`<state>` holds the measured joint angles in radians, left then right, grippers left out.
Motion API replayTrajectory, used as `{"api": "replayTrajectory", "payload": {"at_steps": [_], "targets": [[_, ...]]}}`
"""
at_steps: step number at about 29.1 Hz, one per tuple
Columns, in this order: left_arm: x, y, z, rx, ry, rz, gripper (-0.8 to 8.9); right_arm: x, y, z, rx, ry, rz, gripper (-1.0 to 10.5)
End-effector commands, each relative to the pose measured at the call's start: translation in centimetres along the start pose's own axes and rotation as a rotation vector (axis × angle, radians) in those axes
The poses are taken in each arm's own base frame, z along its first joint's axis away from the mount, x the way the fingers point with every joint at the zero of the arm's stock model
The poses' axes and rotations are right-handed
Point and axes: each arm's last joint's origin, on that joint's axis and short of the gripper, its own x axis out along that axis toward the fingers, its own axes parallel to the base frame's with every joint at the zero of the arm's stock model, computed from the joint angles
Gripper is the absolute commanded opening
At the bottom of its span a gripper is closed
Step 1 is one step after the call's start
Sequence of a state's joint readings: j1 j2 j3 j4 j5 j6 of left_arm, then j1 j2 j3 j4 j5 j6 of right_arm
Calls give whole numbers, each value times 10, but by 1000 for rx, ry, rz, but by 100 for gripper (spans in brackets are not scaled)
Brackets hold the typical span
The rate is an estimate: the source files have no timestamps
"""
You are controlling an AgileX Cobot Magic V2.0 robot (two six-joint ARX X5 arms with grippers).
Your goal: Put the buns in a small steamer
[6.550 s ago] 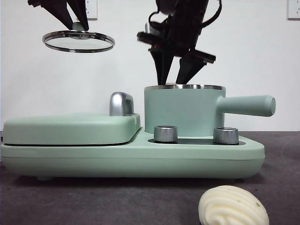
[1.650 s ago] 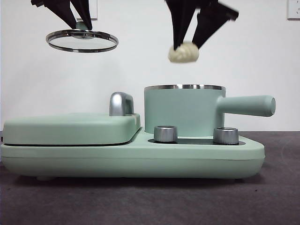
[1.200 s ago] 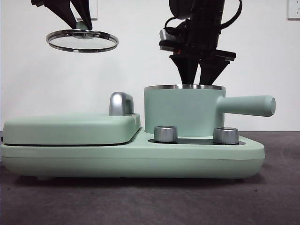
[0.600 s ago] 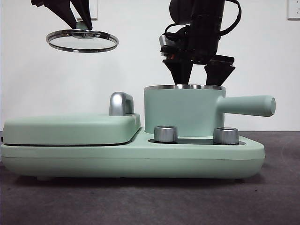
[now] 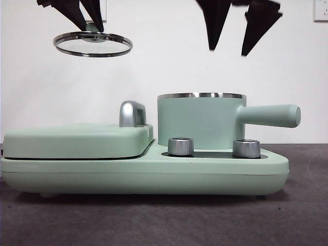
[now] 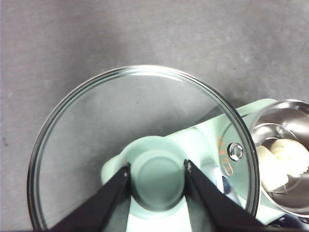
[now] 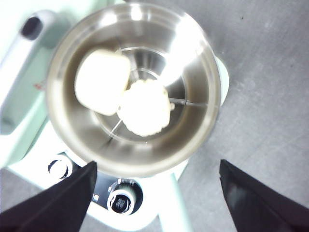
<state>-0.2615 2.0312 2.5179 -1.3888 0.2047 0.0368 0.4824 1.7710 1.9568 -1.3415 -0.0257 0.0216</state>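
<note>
Dark grey desk
A mint-green cooker base sits directly on it, spanning most of its width.

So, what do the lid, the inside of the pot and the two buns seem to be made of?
The lid looks like clear glass in a shiny metal rim: the table shows through it. Its knob is matte mint green, probably plastic. The inside of the pot looks like polished steel, with bright reflections. The buns are cream-white and matte, seemingly soft dough or foam; the pictures cannot settle which.
</note>
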Motion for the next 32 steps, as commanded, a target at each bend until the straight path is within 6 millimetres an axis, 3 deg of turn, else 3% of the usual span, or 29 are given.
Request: {"api": "replayTrajectory", "payload": {"at_steps": [1,6,13,16,22,26,32], "targets": [[-12,-11,4,29,-55,-14,54,-15,2,-10,-16,35,1,403],[-9,-32,3,69,-44,-50,54,-60,2,-44,-19,-58,4,403],[3,-75,-2,151,-6,-125,54,-105,1,-143,-8,-172,7,429],[5,-97,-6,194,5,-162,54,-110,-1,-192,33,-272,17,533],[5,-144,-16,287,22,-243,54,-102,-2,-282,65,-510,93,538],[6,-163,-21,329,24,-275,54,-100,-1,-311,77,-638,159,538],[9,-183,-26,375,25,-311,54,-103,-1,-339,46,-742,177,537]]}}
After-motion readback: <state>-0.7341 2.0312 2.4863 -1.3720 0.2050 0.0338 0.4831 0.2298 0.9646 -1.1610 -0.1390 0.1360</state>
